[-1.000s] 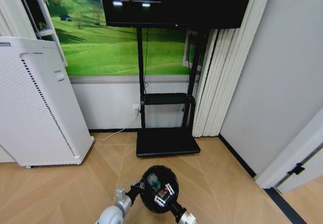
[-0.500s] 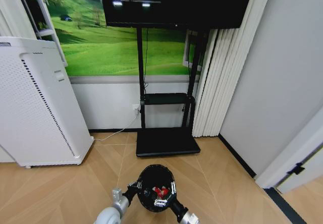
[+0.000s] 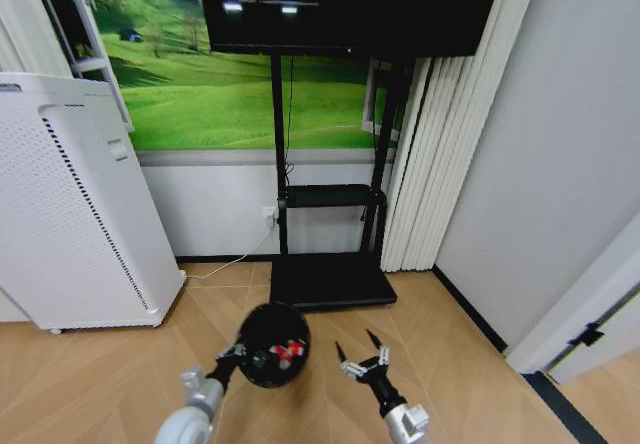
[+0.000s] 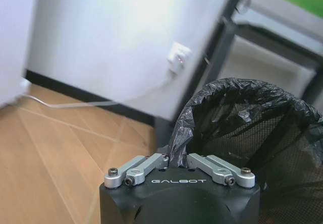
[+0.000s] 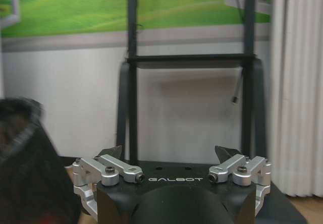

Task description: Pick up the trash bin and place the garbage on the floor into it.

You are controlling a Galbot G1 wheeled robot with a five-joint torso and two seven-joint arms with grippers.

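The trash bin, a small black mesh basket with a black liner, hangs tilted above the floor. My left gripper is shut on its rim. In the left wrist view the left gripper pinches the liner at the edge of the trash bin. Red-and-white garbage lies inside the bin. My right gripper stands open just right of the bin, apart from it and holding nothing. The right wrist view shows the right gripper spread wide, with the trash bin off to one side.
A tall white perforated appliance stands at the left. The black TV stand's base plate lies straight ahead against the wall, with white curtains beside it. A grey wall and a door close off the right.
The left gripper has carried the trash bin to the left. The right gripper, which was over the bin, has come away to the right and stands open.
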